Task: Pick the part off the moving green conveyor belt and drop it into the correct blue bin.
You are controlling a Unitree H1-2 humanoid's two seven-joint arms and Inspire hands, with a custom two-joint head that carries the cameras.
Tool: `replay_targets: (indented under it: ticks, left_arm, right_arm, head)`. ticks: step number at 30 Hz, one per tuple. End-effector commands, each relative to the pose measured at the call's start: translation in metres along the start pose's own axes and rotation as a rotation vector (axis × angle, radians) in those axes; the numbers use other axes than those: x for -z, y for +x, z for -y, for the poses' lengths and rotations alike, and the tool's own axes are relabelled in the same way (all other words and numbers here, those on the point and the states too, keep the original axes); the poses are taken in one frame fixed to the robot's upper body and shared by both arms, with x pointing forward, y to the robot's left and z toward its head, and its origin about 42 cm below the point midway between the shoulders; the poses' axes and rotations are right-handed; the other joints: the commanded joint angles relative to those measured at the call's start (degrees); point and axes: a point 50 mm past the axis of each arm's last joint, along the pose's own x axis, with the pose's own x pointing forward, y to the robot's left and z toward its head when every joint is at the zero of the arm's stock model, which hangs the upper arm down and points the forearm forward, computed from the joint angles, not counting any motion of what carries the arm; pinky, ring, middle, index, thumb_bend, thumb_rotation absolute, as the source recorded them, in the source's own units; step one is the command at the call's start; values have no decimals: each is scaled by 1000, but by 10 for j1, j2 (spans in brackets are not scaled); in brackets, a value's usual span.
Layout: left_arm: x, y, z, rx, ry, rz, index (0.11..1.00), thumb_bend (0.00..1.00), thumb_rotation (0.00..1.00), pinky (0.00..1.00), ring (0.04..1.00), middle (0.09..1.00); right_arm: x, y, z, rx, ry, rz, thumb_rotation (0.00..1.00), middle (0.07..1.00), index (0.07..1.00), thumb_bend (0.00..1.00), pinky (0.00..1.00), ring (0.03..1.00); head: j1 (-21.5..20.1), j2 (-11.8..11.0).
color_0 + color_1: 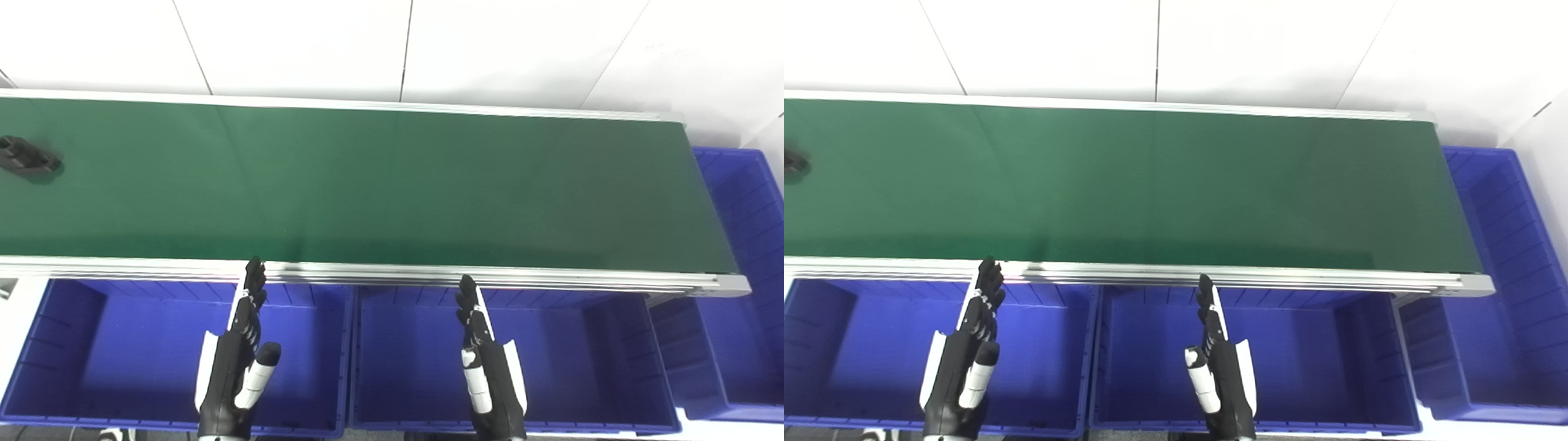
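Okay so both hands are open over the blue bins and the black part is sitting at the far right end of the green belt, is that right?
Not quite. The black part sits at the far left end of the green belt, as the left eye view shows. The rest holds: the left hand and right hand are open over the blue bins.

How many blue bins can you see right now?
3. One bin sits below the belt's near edge on the left, a second bin beside it in the middle, and a third bin at the belt's right end. More may lie outside the picture.
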Motion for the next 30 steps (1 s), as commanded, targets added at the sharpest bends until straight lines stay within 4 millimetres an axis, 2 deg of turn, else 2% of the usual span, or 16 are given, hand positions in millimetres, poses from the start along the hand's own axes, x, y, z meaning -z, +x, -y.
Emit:
replay_targets:
  ticks: [1,30]
  left_arm:
    - [-5,1,0,9,5,40,1000,874,899,1000,1000,1000]
    - [-3,1,1,13,-5,43,1000,850,896,1000,1000,1000]
  right_arm:
    - [-7,3,-4,-3,13,41,1000,1000,1000,807,1000,990]
    - [-7,3,-5,-4,12,34,1000,1000,1000,797,1000,988]
  head:
    - [0,0]
    - [-1,-1]
